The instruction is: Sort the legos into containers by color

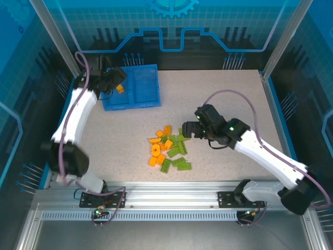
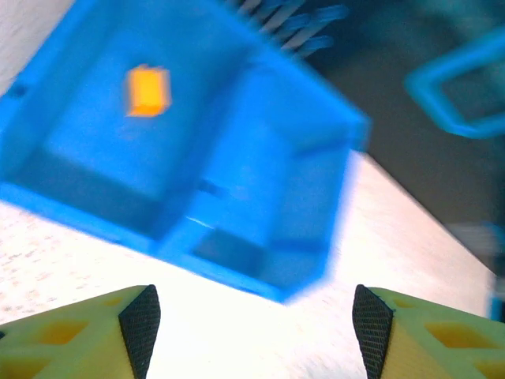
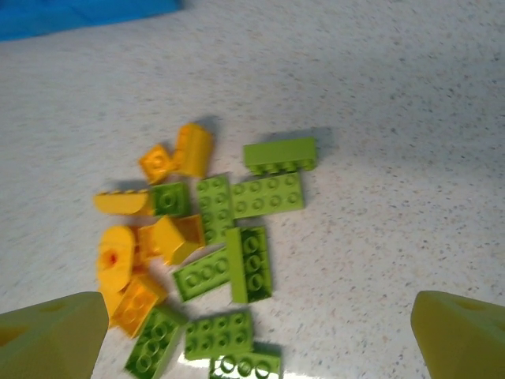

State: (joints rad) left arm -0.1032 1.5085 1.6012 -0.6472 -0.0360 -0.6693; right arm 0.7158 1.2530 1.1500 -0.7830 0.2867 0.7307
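Note:
The blue bin sits at the back left of the table, with one orange lego in its left compartment. In the left wrist view the same bin and orange lego look blurred. My left gripper hovers over the bin's left compartment, and it is open and holds nothing. A mixed pile of orange and light green legos lies at the table's middle. My right gripper hangs just right of the pile. It is open, wide above the green legos and orange legos.
The right compartment of the bin holds nothing. Bare speckled tabletop stretches to the right and behind the pile. Blue enclosure walls and metal rails border the table.

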